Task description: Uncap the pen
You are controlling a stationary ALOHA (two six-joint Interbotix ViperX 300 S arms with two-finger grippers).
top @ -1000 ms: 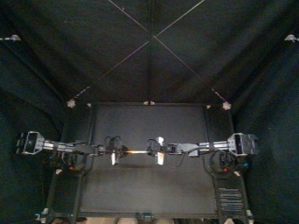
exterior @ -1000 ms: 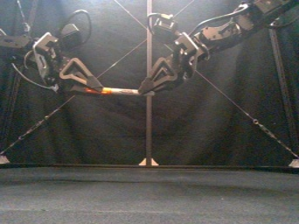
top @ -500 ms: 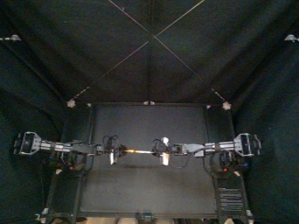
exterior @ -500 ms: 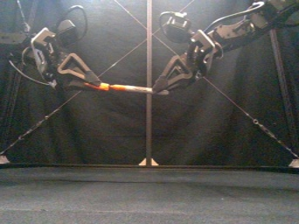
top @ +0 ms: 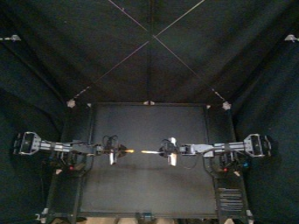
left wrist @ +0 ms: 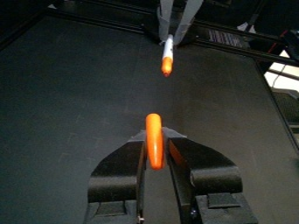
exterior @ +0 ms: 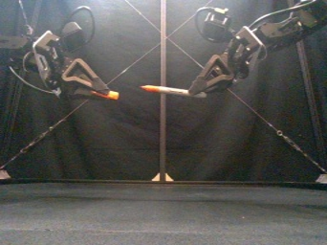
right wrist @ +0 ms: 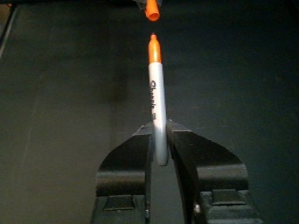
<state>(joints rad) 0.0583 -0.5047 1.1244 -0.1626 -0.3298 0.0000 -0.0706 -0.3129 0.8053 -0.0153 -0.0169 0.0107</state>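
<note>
The pen is in two parts, held in the air above the table. My left gripper (exterior: 98,92) is shut on the orange cap (exterior: 111,95), which the left wrist view shows sticking out between its jaws (left wrist: 153,150). My right gripper (exterior: 200,91) is shut on the white pen body (exterior: 166,90), whose bare orange tip points at the cap. A small gap lies between tip and cap. The right wrist view has the pen body (right wrist: 156,96) running out from my right gripper (right wrist: 156,133) toward the cap (right wrist: 153,9). From above, both grippers (top: 114,154) (top: 170,150) face each other over the table's middle.
The black table (top: 146,185) lies well below both grippers. Black curtains close in the back and sides.
The arms have drawn apart: the right gripper moved right with the pen body and the cap came off, staying in the left gripper. A gap now shows between them.
</note>
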